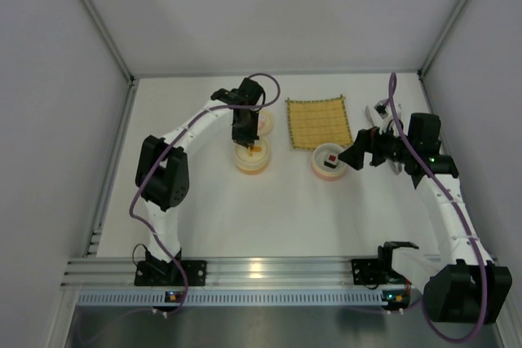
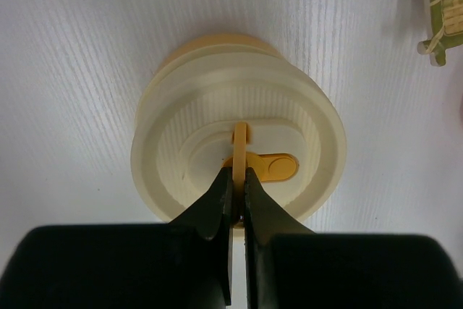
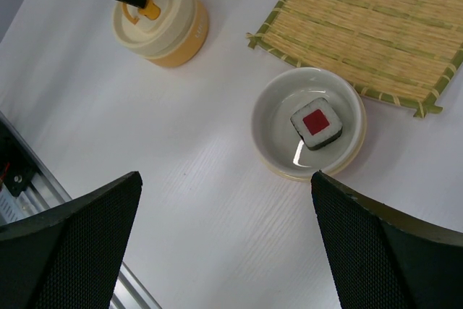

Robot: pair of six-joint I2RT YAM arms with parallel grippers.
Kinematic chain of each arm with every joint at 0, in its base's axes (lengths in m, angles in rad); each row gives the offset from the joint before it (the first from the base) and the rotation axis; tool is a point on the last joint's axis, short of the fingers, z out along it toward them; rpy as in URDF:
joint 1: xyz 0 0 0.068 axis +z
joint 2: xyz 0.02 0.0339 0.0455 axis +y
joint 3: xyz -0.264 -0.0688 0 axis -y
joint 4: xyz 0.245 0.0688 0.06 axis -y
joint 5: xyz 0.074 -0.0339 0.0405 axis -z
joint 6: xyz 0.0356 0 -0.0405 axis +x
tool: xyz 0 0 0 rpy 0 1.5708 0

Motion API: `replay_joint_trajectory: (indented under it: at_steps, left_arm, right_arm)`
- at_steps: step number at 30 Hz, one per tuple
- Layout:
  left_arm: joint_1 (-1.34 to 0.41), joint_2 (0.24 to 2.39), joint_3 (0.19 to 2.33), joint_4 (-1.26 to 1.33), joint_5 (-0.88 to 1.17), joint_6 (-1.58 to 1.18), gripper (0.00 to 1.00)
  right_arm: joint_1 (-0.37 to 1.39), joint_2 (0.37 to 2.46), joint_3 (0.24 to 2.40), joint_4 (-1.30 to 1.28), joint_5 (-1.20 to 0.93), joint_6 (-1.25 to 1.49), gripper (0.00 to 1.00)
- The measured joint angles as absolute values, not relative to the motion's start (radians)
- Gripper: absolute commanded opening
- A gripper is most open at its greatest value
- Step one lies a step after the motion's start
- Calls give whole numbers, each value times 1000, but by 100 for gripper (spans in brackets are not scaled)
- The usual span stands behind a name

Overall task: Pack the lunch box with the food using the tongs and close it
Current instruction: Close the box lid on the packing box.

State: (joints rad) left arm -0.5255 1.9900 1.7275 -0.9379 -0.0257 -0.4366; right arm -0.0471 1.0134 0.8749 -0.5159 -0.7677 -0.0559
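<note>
**A:** What are the left fingers (image 2: 217, 204) doing?

**B:** They are pinching tight on the yellow handle (image 2: 240, 135) of the lid, which is sitting on the lunch box (image 2: 181, 128), left of the bowl (image 3: 275, 142).

**A:** And the right fingers (image 3: 79, 236)?

**B:** They are standing wide apart, gripping nothing, and hovering over the worktop (image 1: 212, 218). The food piece (image 3: 316, 122) with the red top is lying in the bowl below and between them, nearer the right one, with the mat (image 3: 376, 27) just beyond.

**A:** How far along is it?

**B:** Late, I am judging. That piece is sitting outside the box, the dark piece is not showing anywhere, and I cannot pick out the tongs. Closing is looking nearly done.
</note>
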Motion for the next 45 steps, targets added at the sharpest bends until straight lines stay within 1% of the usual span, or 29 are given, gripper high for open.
replay_joint_trajectory:
  at_steps: [14, 34, 45]
  left_arm:
    - [-526, 1991, 1727, -938, -58, -436, 0]
    - [-526, 2006, 1727, -939, -50, -435, 0]
    - [-526, 2017, 1728, -937, -41, -360, 0]
  right_arm:
    - [-47, 1014, 875, -514, -768, -55, 99]
    - [-47, 1017, 857, -507, -768, -48, 99]
    - [-47, 1022, 857, -505, -768, -48, 99]
